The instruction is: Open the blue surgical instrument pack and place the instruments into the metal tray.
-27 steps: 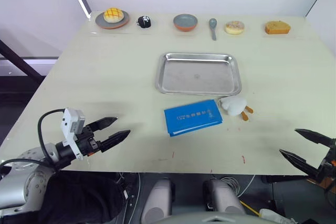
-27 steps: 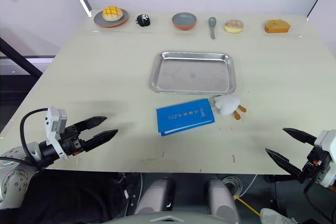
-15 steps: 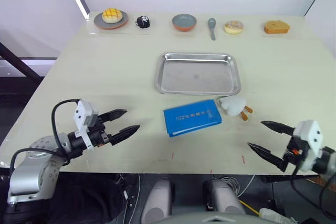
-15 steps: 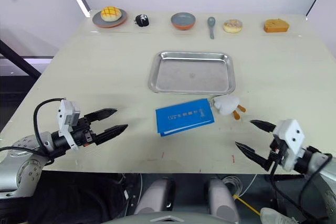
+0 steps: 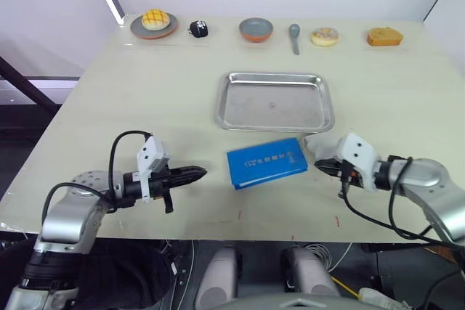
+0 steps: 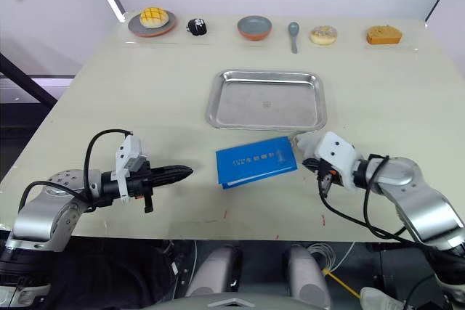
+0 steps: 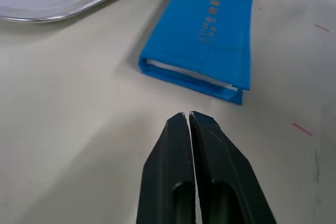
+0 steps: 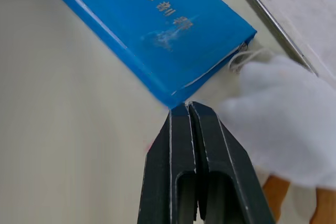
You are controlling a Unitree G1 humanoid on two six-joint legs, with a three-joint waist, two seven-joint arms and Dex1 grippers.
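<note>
Just in front of the metal tray (image 5: 275,102) lies the blue surgical instrument pack (image 5: 266,162), folded closed. My left gripper (image 7: 188,116) points at its left end, fingers pressed together, not touching. My right gripper (image 8: 184,107), fingers together too, sits at its right corner beside a white plush toy (image 8: 273,114).

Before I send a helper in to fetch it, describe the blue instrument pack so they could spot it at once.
Start at the metal tray in the middle of the pale table. Just in front of its near rim lies the blue surgical instrument pack, closed and flat, slightly askew, beside a white duck toy. It is the table's only blue rectangle, with printed text on top.
</note>
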